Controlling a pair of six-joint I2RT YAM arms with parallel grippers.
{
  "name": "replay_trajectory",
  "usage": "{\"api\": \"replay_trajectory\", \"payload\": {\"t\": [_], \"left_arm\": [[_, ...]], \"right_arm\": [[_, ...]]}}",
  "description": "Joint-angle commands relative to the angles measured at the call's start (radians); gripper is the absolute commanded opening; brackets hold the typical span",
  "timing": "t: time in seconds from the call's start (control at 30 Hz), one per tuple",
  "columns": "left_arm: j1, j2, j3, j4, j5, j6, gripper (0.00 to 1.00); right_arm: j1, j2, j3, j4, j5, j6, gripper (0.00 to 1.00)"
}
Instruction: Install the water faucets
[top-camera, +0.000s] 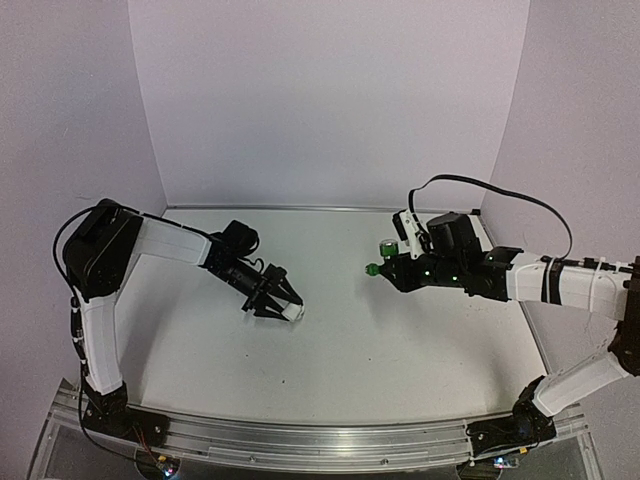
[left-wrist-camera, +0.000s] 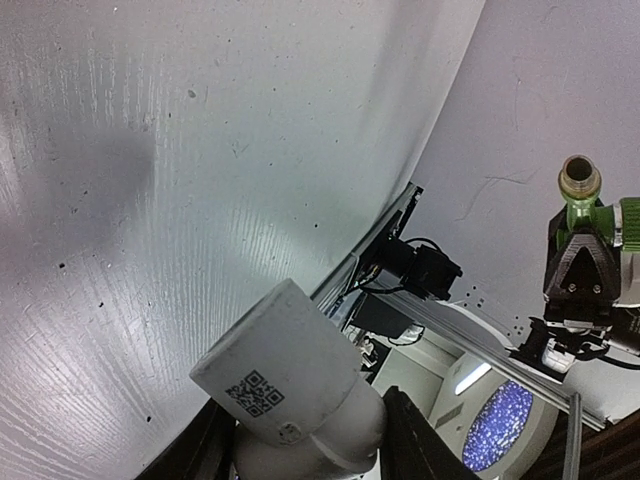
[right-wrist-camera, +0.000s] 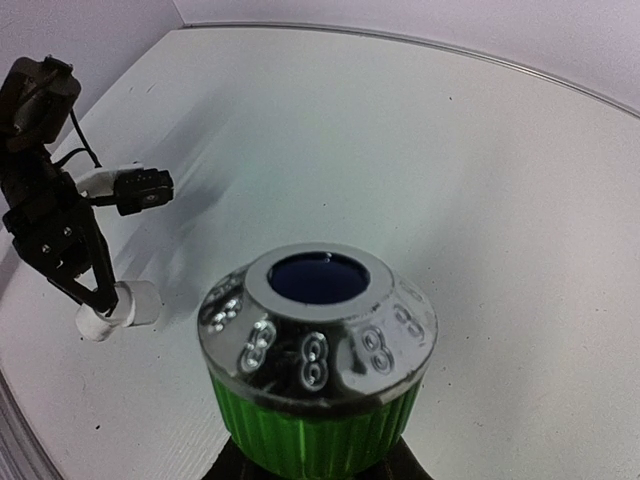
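My left gripper (top-camera: 283, 306) is shut on the white stubby pipe fitting (top-camera: 292, 312), held just above the white table left of centre. In the left wrist view the fitting (left-wrist-camera: 290, 390) fills the space between the fingers (left-wrist-camera: 415, 440), QR mark showing. My right gripper (top-camera: 385, 262) is shut on the green tap (top-camera: 378, 264) and holds it in the air right of centre, spout end towards the left arm. In the right wrist view the tap's green knob with silver cap (right-wrist-camera: 315, 365) fills the foreground, and the fitting (right-wrist-camera: 120, 310) shows at far left. The two parts are apart.
White walls stand close behind and on both sides. The table's back edge (top-camera: 300, 208) runs below the back wall. An aluminium rail (top-camera: 320, 440) carries both arm bases along the near edge. A black cable (top-camera: 500, 195) loops over the right wrist.
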Motion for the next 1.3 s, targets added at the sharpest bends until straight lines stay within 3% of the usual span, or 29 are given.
{"api": "replay_trajectory", "payload": {"t": [0.0,0.37,0.57,0.73,0.8,1.03,1.27], "left_arm": [[0.004,0.052,-0.007,0.078,0.074,-0.014,0.12],[0.004,0.138,-0.007,0.080,0.011,0.036,0.16],[0.013,0.113,-0.043,0.081,-0.020,0.055,0.42],[0.048,0.019,-0.096,0.080,-0.076,0.095,0.71],[0.058,-0.024,-0.113,0.077,-0.113,0.116,0.78],[0.055,-0.178,-0.135,0.043,-0.243,0.237,0.93],[-0.053,-0.244,0.012,-0.205,-0.609,0.624,0.97]], "right_arm": [[-0.002,-0.006,0.038,0.044,-0.004,0.008,0.00],[-0.002,0.000,0.038,0.044,-0.011,0.016,0.00],[-0.002,0.001,0.035,0.044,-0.013,0.021,0.00],[-0.002,0.002,0.035,0.044,-0.013,0.022,0.00],[-0.002,0.002,0.035,0.044,-0.010,0.021,0.00],[-0.002,-0.035,0.014,0.084,0.046,0.022,0.00],[-0.001,-0.068,0.006,0.095,0.109,0.018,0.04]]}}
